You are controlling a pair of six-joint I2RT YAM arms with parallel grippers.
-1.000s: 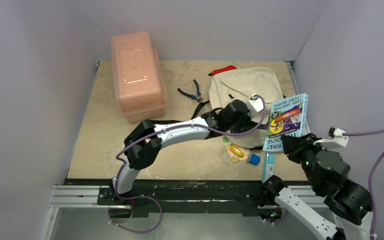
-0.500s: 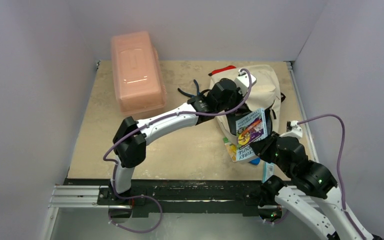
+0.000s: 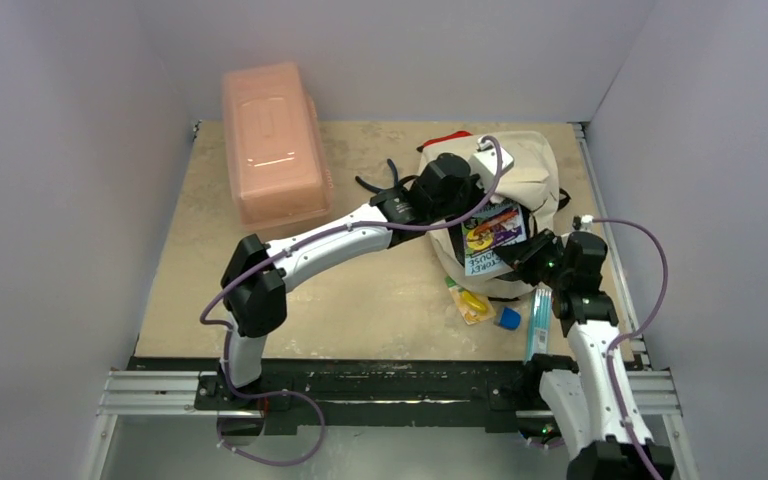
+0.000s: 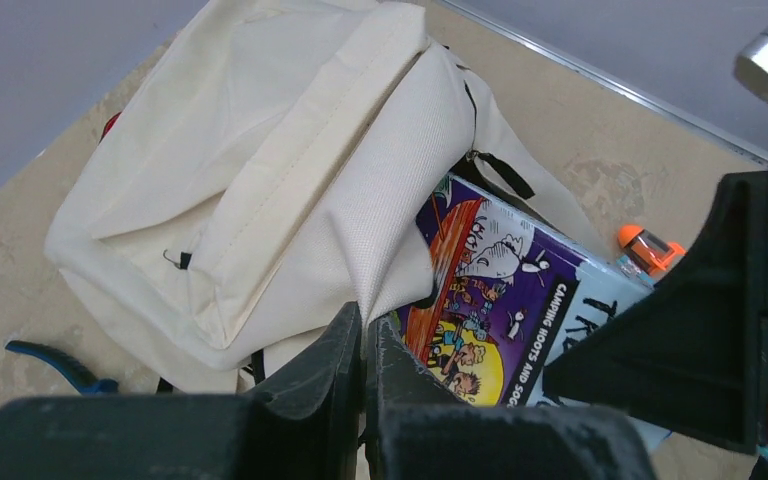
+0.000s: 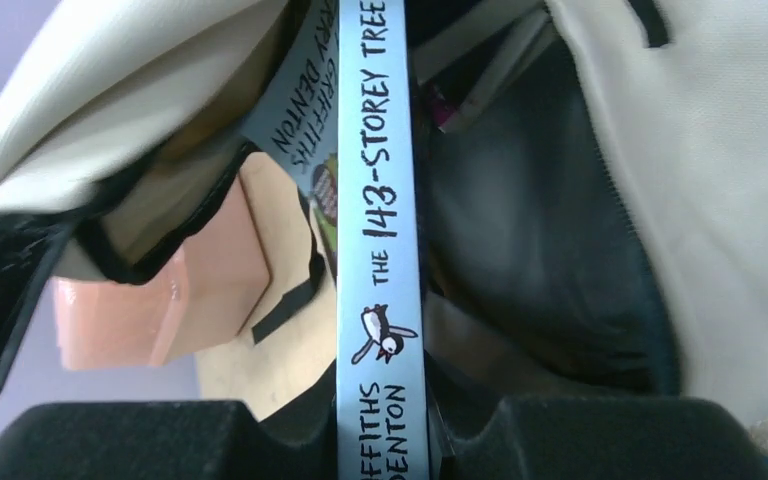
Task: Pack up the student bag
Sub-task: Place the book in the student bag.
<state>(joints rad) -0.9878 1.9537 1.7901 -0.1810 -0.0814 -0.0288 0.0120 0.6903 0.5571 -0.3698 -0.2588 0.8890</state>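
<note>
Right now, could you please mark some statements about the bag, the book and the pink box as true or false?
1. The left fingers pinch the flap of the student bag. True.
2. The right fingers hold the book. True.
3. The book lies flat on the table. False: it is held up, with its far end under the bag's flap.
4. The pink box is open. False: its lid is shut.

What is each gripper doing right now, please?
Left gripper: shut, fingers pinching the edge of the cream-beige soft fabric backpack.
Right gripper: shut on the pale-blue paperback book, held at its spine.
</note>
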